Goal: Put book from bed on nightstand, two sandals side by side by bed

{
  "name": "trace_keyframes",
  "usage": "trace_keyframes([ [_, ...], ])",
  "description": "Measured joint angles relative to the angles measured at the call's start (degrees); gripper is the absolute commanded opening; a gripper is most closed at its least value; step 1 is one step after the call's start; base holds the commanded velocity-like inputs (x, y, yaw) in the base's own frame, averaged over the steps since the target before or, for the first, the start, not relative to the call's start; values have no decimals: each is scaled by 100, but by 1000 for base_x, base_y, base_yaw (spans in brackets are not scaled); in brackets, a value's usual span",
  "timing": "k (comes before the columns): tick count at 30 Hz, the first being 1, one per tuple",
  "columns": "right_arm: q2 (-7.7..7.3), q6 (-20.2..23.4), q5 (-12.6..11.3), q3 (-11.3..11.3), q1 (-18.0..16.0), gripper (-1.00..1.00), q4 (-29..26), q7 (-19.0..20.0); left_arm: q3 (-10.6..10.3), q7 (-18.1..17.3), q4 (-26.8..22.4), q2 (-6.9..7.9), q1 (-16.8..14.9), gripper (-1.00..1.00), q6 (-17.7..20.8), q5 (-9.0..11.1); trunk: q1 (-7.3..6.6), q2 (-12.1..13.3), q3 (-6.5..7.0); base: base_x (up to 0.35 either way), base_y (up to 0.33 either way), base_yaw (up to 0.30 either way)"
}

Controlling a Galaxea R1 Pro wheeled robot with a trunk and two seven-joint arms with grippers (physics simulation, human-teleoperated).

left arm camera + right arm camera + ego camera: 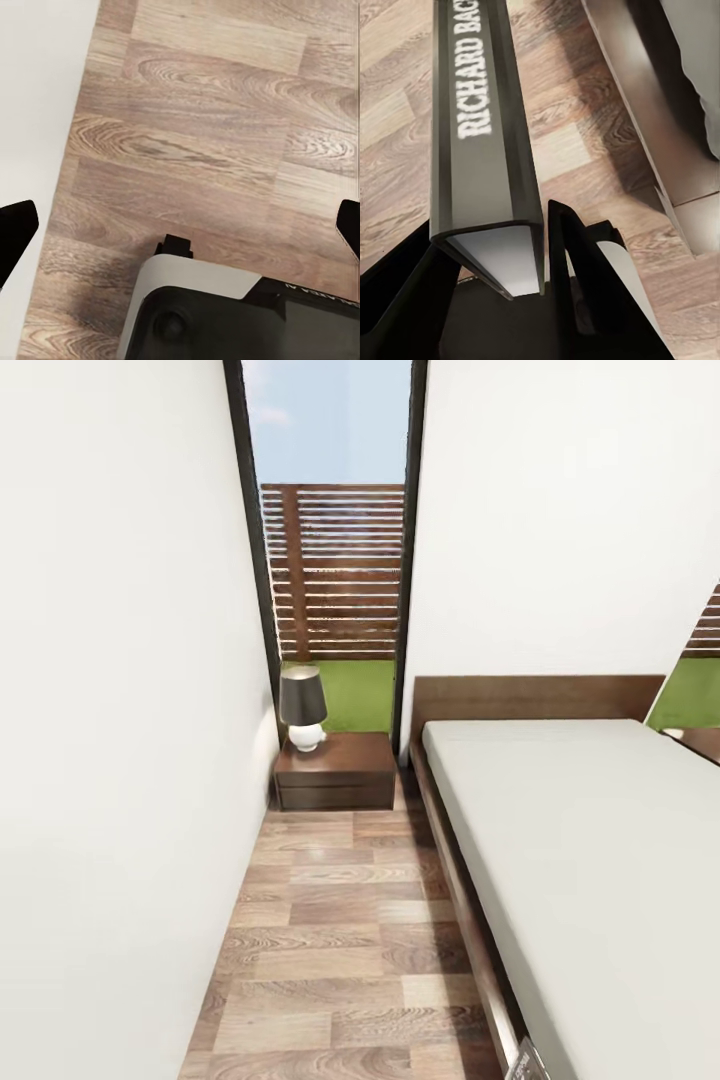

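Left gripper (180,225) is hanging wide open, empty, over the plank floor (202,135). Nightstand (336,771) with lamp (302,707) is sitting by the bed (580,840) headboard. Right gripper (502,255) is clamping the book (484,127) beside the bed frame.

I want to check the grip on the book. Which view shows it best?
The right wrist view: the book stands clamped between the right gripper fingers, spine lettering readable. The head view catches only a corner of it.

Bright, even daylight from the tall dark-framed window (335,560); soft shadow beneath the dark wood bed frame (637,97); wide-angle stretch at head-view edges.
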Motion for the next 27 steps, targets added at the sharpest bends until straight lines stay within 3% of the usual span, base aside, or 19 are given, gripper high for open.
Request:
trace_keyframes([
  [27, 4, 0, 3, 6, 0, -100, 1, 0, -6, -2, 0, -1, 0, 100, 0, -1, 0, 0, -2, 332, 0, 0],
])
